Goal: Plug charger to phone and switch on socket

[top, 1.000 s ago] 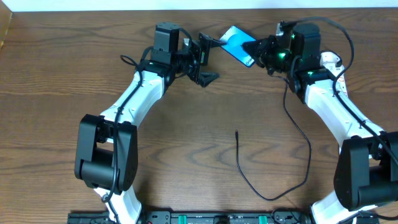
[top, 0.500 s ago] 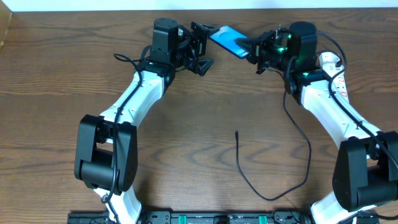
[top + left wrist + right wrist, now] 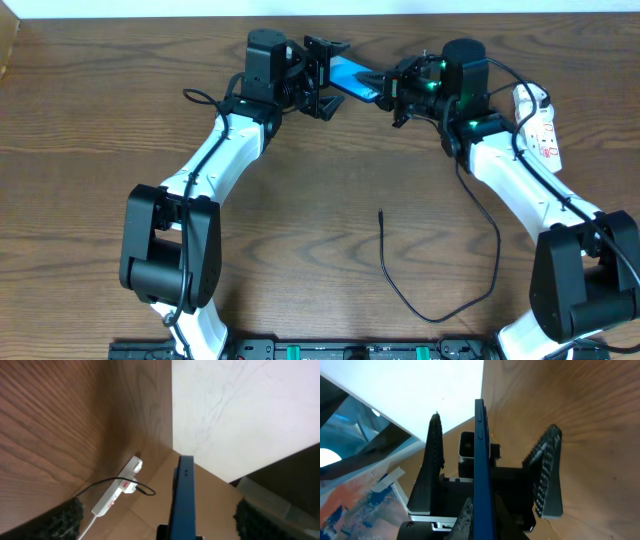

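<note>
The right arm has carried the phone (image 3: pixel 352 77) leftward along the top of the frame, so that its free end now sits between the spread fingers of the left gripper (image 3: pixel 327 75), which have begun to narrow but are not yet touching it. The right gripper (image 3: pixel 388 88) pinches the other end, fingers pressed on the phone, which stands on edge in both wrist views. This looks like a handover, freeing the right arm to fetch the charger (image 3: pixel 382 240). The charger's tip lies at lower centre with bare worktop (image 3: pixel 100 200) all round. The phone hangs close to the worktop's far edge, and the socket (image 3: pixel 541 125) lies at far right beside the right arm.
</note>
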